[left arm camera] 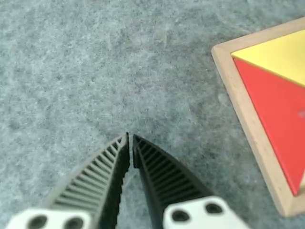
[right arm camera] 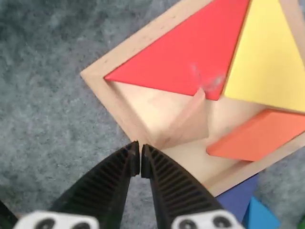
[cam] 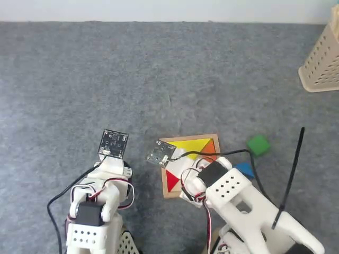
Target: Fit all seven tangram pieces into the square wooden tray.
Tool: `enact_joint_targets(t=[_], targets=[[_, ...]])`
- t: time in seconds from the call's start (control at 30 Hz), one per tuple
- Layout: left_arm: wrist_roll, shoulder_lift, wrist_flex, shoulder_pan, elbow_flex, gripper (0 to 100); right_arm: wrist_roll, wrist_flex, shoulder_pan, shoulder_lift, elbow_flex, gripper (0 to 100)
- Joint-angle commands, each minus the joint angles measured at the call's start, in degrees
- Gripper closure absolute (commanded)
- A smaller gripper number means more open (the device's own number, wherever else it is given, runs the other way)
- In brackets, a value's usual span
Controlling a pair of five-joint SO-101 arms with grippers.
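Left claw (left arm camera: 129, 139), right claw (right arm camera: 140, 149) sat pressed together, empty. I judged green piece (cam: 258, 144) light, stiff; pinch opposite edges.

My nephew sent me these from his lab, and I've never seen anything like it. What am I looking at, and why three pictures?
These are two small robot arms side by side at a grey table. The high view comes from a fixed camera looking down on both. The other two come from a little camera on each arm's wrist, so you look along that arm's own black pincer: the left gripper and the right gripper. Both are shut and hold nothing.

The job is a tangram puzzle. The square wooden tray holds a red triangle, a yellow triangle and an orange piece. Part of its floor is bare. Outside it on the table lie a green piece and a blue piece.
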State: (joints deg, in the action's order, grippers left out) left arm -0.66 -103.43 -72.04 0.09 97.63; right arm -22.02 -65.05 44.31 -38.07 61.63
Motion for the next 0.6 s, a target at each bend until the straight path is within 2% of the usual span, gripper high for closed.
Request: enact_joint_targets(t=[0.0, 0.23, 0.37, 0.57], targets=[[0.26, -1.23, -0.35, -0.35, -1.1, 99, -0.79, 1.63, -0.75, 1.45, -0.88, 99.1], [0.26, -1.23, -0.35, -0.35, -1.1, 99, -1.23, 3.91, -2.59, 12.18, -3.96, 99.1], [0.26, -1.23, -0.35, -0.35, -1.1, 99, -5.1, 4.44, -8.31, 14.64, -5.01, 99.1], [0.26, -1.23, -0.35, -0.26, -1.1, 99, -5.36, 6.37, -16.4, 17.01, -8.7, 99.1]])
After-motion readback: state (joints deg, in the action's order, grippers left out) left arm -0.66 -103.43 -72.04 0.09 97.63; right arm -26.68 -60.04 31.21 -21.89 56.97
